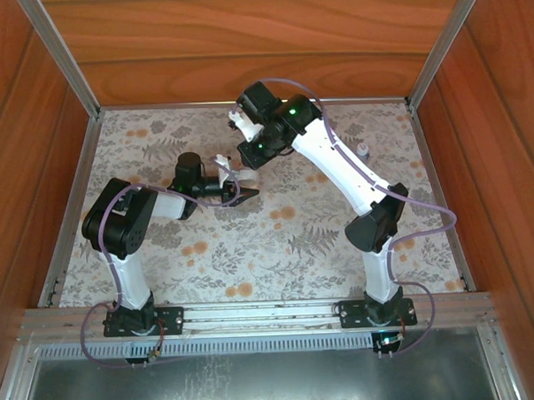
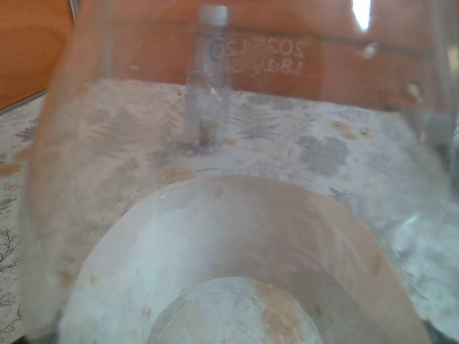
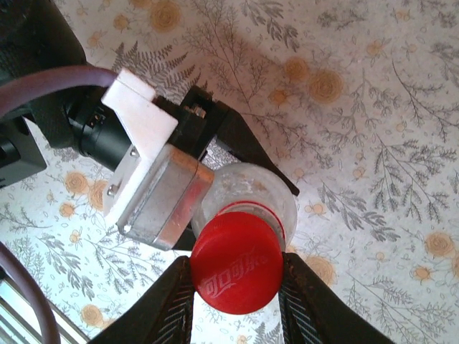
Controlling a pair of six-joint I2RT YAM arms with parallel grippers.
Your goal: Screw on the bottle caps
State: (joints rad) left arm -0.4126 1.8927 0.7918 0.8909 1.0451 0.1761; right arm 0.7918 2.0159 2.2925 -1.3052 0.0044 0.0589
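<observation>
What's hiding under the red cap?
A bottle: its rounded shoulder peeks out around the cap. The bottle's mouth and threads are covered, so whether the cap is screwed tight cannot be seen.

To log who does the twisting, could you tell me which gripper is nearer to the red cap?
Right. The right gripper has its fingers on both sides of the red cap; the left gripper clamps the bottle below the cap.

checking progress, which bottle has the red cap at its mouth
The bottle held in the left gripper; the right gripper pinches the red cap over its neck. The other bottle stands alone near the back right, wearing a white cap.
</observation>
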